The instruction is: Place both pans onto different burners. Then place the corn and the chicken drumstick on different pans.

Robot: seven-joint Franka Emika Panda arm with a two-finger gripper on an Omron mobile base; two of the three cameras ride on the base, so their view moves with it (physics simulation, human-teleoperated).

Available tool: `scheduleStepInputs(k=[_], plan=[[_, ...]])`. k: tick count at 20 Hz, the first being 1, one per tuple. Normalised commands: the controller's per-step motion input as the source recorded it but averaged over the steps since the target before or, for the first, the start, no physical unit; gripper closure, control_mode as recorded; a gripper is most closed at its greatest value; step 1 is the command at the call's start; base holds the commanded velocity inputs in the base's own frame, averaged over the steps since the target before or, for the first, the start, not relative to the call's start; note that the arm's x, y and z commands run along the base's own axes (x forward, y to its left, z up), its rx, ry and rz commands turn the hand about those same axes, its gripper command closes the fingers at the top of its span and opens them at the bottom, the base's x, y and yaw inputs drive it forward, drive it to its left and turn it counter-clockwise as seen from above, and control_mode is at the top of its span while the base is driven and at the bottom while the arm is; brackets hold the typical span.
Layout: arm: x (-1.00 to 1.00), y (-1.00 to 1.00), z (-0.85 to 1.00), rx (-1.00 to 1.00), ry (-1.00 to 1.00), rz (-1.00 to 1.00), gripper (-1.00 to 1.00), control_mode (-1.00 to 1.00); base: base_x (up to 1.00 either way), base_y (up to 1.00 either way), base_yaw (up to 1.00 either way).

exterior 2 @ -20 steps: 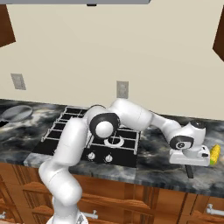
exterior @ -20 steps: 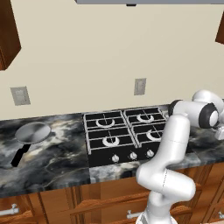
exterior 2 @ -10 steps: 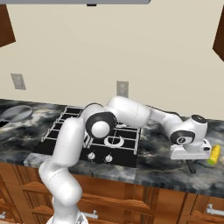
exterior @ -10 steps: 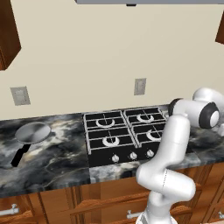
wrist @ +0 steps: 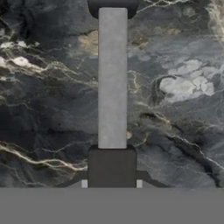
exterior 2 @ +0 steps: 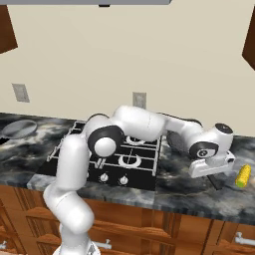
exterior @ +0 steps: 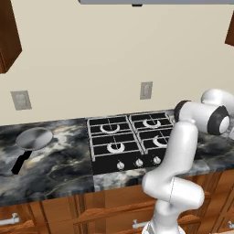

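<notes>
The darker grey pan point(exterior 2: 175, 143) is held up off the counter right of the cooktop, partly behind my forearm. Its black handle point(exterior 2: 215, 182) juts toward the counter's front edge. My gripper point(exterior 2: 213, 168) is shut on that handle. In the hand view the handle point(wrist: 112, 78) runs straight up from my gripper point(wrist: 111, 175) over the marble. The corn point(exterior 2: 243, 175) lies on the counter just right of my hand. The light silver pan point(exterior: 34, 138) point(exterior 2: 19, 128) rests far to the left of the cooktop. The burners point(exterior: 112, 147) point(exterior 2: 130, 160) carry nothing. The chicken drumstick is out of view.
Silver knobs point(exterior: 138, 162) line the cooktop's front edge. Dark marble counter point(exterior: 59, 169) stretches on both sides of the cooktop. A wall with outlets point(exterior: 146, 90) stands behind, and wooden drawers point(exterior 2: 149, 234) run below the counter.
The fingers have stayed closed on the pan handle and my hand has risen and moved a little left, lifting the pan. The silver pan and the corn stay where they were.
</notes>
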Motion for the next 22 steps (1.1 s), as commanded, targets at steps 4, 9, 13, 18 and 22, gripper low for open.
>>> scheduleStepInputs(k=[4,9,13,18,22], plan=[[0.32,0.66,0.11,0.00,0.02,0.28,1.00,-1.00,0.00,0.00,0.00],[0.47,0.75,0.08,-0.02,0.07,0.23,1.00,-1.00,0.00,0.00,0.00],[0.38,0.66,0.00,-0.07,0.02,0.22,1.00,-1.00,0.00,0.00,0.00],[0.10,0.48,-0.23,-0.14,0.00,0.19,1.00,-1.00,0.00,0.00,0.00],[0.09,0.44,-0.42,-0.13,0.00,0.18,1.00,-1.00,0.00,0.00,0.00]])
